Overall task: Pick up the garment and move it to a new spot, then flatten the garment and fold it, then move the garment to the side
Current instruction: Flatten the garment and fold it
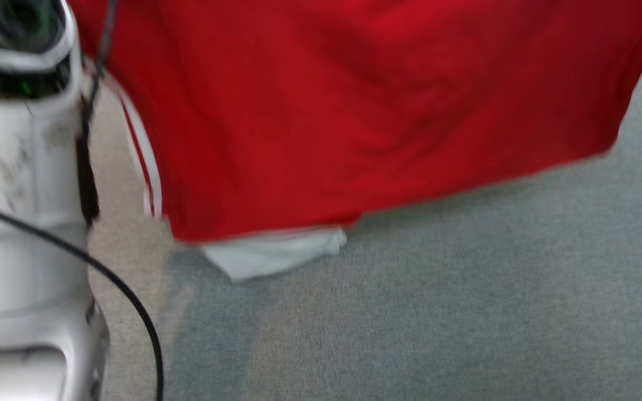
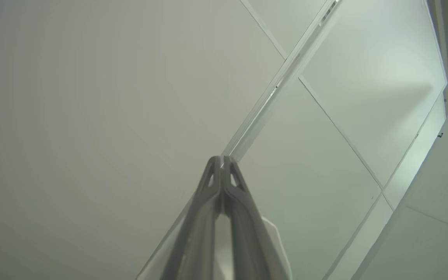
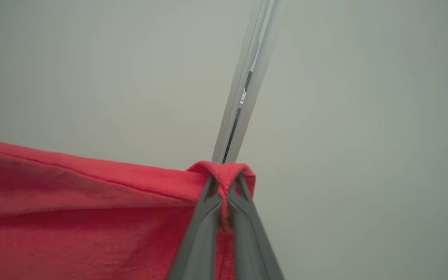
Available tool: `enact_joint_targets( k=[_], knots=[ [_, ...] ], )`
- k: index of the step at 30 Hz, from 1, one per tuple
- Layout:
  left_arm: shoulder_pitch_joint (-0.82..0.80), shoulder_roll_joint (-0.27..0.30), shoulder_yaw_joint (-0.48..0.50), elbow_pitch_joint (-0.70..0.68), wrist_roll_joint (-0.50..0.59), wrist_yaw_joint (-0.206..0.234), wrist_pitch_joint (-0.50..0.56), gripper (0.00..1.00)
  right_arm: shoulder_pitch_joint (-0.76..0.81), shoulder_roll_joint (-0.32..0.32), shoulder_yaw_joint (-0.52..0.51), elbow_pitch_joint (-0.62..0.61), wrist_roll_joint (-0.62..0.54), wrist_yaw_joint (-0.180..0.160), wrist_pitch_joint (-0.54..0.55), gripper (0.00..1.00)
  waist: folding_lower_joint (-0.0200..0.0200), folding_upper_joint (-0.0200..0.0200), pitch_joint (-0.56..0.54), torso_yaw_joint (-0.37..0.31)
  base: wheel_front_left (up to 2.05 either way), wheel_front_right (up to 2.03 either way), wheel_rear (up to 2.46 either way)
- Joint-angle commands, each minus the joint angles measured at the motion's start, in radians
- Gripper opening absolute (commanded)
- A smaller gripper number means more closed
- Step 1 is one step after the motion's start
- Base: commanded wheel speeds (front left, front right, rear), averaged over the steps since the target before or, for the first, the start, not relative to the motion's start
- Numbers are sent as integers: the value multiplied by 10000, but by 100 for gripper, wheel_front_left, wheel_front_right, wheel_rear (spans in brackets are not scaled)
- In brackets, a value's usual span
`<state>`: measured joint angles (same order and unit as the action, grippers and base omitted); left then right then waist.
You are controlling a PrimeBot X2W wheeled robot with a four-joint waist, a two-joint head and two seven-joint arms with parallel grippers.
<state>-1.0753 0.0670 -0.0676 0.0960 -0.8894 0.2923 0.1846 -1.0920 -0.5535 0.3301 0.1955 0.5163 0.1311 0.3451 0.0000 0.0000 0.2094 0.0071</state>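
The garment (image 1: 354, 111), red with white stripes along its left edge and a white piece showing below its near hem, is held up, spread and creased, above the grey floor (image 1: 466, 306). A bunched hem corner is pinched by the right gripper (image 3: 224, 184).

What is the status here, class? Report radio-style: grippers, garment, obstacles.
Right gripper shut on garment edge, pointing about level. Left gripper shut, grip unclear. Garment hangs over floor. Cable close by left arm.
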Motion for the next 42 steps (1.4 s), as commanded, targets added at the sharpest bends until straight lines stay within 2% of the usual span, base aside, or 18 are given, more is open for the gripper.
enact_joint_targets(
  k=[1,5,8,12,14,17,19,22,27,32,39,42],
  knots=[
    [-884,74,142,568,77,-13,-123,0,-744,143,9,651,255,-7,31,0,0,0,1201,-62,0,0,0],
    [-2405,50,426,1887,-86,-94,-451,0,-2303,672,-235,1950,536,-7,-428,0,0,0,1903,-74,0,0,0],
    [-4009,104,628,2969,9,-399,-1111,0,-3839,1089,-379,3102,144,-7,-1647,0,0,0,2463,-107,0,0,0],
    [-5507,82,771,4111,109,-1040,-2263,0,-5201,1566,-539,4610,-892,-7,-3827,0,0,0,2974,-86,0,0,0],
    [-5963,36,937,4502,-170,-1361,-2639,0,-5561,1874,-598,5346,-1124,-7,-4674,0,0,0,3141,-55,0,0,0],
    [-6238,-18,690,5001,-88,-1837,-3037,0,-5798,2126,-567,6194,-1044,-7,-5489,0,0,0,3428,125,0,0,0],
    [-6011,-34,471,5333,-1,-2119,-3224,0,-5541,2285,-356,6677,-779,-7,-5678,0,0,0,3620,259,0,0,0],
    [-5500,-42,353,5784,-78,-2459,-3477,0,-4982,2198,432,7340,-755,-9,-5767,0,0,0,3854,467,0,0,0],
    [-4257,-102,108,6569,-255,-2990,-3609,0,-3819,2211,1371,8082,-16,-9,-5899,0,0,0,3967,771,0,0,0],
    [-2918,62,-476,7373,236,-3391,-3776,0,-2491,2199,2004,8171,964,-7,-6032,0,0,0,3744,927,0,0,0],
    [-986,484,-1335,8056,1033,-3812,-4047,0,-607,2103,2903,8017,2634,-7,-5748,0,0,0,2890,921,0,0,0],
    [-148,678,-1757,8270,1327,-3943,-3933,0,55,1855,3598,7959,2781,-7,-5648,0,0,0,2444,911,0,0,0]
  ],
)
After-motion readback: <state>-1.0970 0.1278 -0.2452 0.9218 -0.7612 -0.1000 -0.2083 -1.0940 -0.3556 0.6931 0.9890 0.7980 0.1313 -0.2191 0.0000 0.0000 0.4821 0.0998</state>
